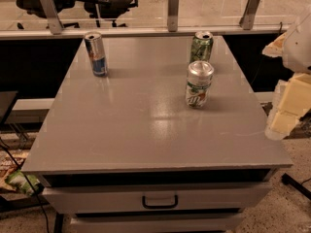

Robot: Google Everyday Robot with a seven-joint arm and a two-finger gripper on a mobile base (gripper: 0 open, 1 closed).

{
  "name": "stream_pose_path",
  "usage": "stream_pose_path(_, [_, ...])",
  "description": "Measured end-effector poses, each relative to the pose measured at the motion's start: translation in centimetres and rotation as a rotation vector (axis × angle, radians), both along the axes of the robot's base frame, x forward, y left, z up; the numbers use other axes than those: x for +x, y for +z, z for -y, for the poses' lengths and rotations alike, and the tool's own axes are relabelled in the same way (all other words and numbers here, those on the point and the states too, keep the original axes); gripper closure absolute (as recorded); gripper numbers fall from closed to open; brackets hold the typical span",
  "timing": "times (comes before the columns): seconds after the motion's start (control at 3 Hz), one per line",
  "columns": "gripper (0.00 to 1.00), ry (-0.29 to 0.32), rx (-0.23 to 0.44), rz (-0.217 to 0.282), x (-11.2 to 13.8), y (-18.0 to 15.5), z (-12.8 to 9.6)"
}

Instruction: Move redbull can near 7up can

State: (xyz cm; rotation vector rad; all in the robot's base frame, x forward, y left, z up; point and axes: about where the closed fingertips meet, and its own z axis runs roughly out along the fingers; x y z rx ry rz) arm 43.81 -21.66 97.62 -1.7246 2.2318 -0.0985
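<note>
The redbull can (96, 54), slim and blue-and-silver, stands upright near the far left corner of the grey table (146, 130). The 7up can (198, 84), wider and silver-white with green lettering and a red spot, stands upright right of the table's middle. The two cans are well apart. My gripper (286, 113) shows as cream-white parts at the right edge of the view, beyond the table's right side, away from both cans and holding nothing that I can see.
A dark-green can (201, 46) stands upright just behind the 7up can near the far edge. A glass railing with metal posts (172, 8) runs behind the table. A drawer with a handle (160, 201) is at the table's front.
</note>
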Motion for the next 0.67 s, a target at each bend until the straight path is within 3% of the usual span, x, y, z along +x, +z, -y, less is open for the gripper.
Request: stream_pose_path(0.67, [0.0, 0.003, 0.035, 0.012, 1.4, 0.3, -1.0])
